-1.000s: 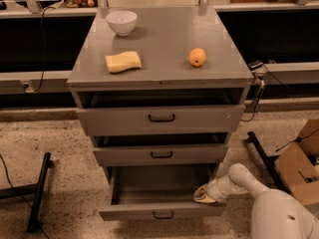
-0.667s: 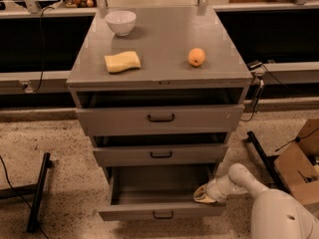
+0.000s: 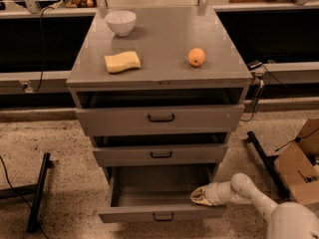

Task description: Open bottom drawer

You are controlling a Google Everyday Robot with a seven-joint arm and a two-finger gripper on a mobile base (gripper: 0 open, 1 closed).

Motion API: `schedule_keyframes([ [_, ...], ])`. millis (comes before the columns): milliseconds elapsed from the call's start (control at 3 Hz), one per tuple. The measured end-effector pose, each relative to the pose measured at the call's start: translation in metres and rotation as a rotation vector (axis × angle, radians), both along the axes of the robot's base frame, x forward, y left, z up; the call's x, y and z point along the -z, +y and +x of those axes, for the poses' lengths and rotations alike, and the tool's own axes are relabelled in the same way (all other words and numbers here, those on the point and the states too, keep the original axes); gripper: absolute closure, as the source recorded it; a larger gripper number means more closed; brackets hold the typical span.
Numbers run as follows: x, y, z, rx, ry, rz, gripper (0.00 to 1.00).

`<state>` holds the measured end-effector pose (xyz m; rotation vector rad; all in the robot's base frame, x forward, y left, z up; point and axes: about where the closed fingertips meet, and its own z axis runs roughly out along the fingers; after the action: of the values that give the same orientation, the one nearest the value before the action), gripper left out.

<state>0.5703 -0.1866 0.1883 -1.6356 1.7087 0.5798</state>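
Observation:
The bottom drawer (image 3: 162, 214) of the grey metal cabinet stands pulled out, its inside bare and its small dark bar handle (image 3: 163, 217) at the front. My gripper (image 3: 198, 196) reaches in from the lower right and sits inside the drawer at its right front corner, just behind the front panel. The middle drawer (image 3: 160, 155) and the top drawer (image 3: 160, 118) above it are each pulled out a little.
On the cabinet top (image 3: 164, 59) lie a white bowl (image 3: 120, 22), a yellow sponge (image 3: 122, 61) and an orange (image 3: 196, 57). A cardboard box (image 3: 299, 168) stands at the right. Black bars lie on the speckled floor at the left (image 3: 38, 192) and right (image 3: 262, 162).

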Motion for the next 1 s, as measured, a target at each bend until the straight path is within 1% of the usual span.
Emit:
schedule_keyframes([
  [333, 0.0012, 0.0023, -0.0026, -0.003, 0.005, -0.006, 0.11],
  [667, -0.0003, 0.0078, -0.0044, -0.028, 0.013, -0.027, 0.13],
  [1000, -0.0041, 0.0087, -0.0058, -0.031, 0.013, -0.036, 0.37],
])
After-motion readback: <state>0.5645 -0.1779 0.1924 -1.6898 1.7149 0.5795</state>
